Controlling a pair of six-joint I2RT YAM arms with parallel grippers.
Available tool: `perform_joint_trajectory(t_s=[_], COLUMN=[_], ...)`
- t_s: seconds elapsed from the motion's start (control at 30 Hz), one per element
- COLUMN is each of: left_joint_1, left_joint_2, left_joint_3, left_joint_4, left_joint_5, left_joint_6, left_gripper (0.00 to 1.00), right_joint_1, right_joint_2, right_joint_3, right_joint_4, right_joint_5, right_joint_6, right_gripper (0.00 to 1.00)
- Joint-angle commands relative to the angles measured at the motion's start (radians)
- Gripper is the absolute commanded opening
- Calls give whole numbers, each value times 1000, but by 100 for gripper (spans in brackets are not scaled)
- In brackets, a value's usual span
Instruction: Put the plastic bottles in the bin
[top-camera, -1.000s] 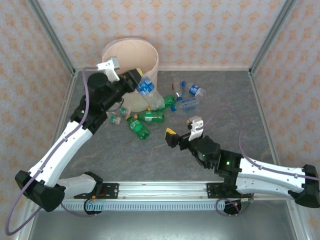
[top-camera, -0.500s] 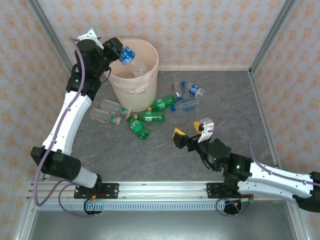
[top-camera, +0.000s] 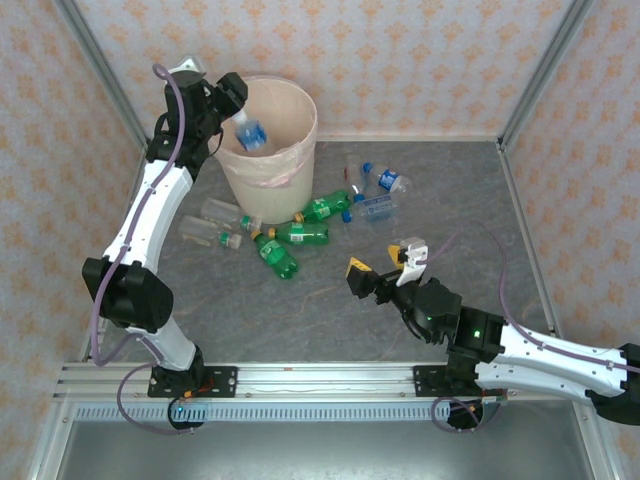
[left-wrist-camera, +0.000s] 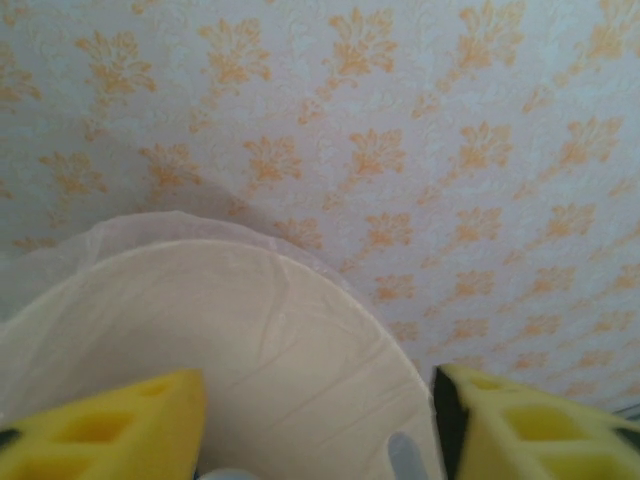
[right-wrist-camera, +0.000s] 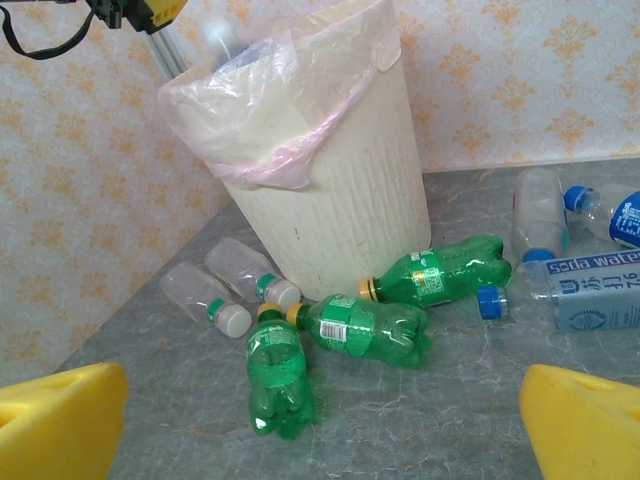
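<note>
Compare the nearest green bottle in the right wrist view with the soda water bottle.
The green bottle is green with a yellow cap; the soda water bottle is clear with a blue cap. The green bottle's cap points toward the bin; the soda water bottle lies crosswise, cap leftward. Both lie flat on the table.
</note>
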Motion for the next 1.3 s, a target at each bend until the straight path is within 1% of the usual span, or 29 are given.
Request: perform_joint_trajectory(t_s=[0.0,0.1,0.17,0.23,0.27,0.3,0.57,0.73,0.87,0.9,1.1,1.27], left_joint_1=[3,3,3,3,3,3,4,18,60,71,145,196], left_joint_2=[-20,-48,-73,-103,-117,-132,-269,-395,-477,-496,-608,-636], left_joint_3=[24,3,-21,-52,-63,-77,-199,-350,-481,-519,-749,-918], left_joint_4=[-15,-23,-27,-34,-40,-47,-144,-143,-151,-155,-140,-86], left_joint_5=[6,7,-2,-8,-15,-23,-133,-203,-211,-211,-218,-174], left_joint_6=[15,15,16,47,50,54,51,48,27,-6,-71,-113], left_gripper=[73,83,87,91,97,99,99,99,99,99,98,95], right_joint_1=[5,4,5,4,4,4,5,3,3,4,4,3], right_joint_2=[-13,-11,-10,-6,-3,1,50,70,74,75,87,84], right_joint_3=[16,17,12,10,9,10,33,41,35,33,28,24], right_joint_4=[-26,-25,-16,-7,-3,2,14,20,30,35,34,38], right_joint_5=[29,27,24,20,19,16,6,0,-4,-4,-25,-26], right_joint_6=[8,10,12,15,15,15,3,-2,3,6,11,13], right_gripper=[100,100,100,100,100,100,100,100,100,100,100,100])
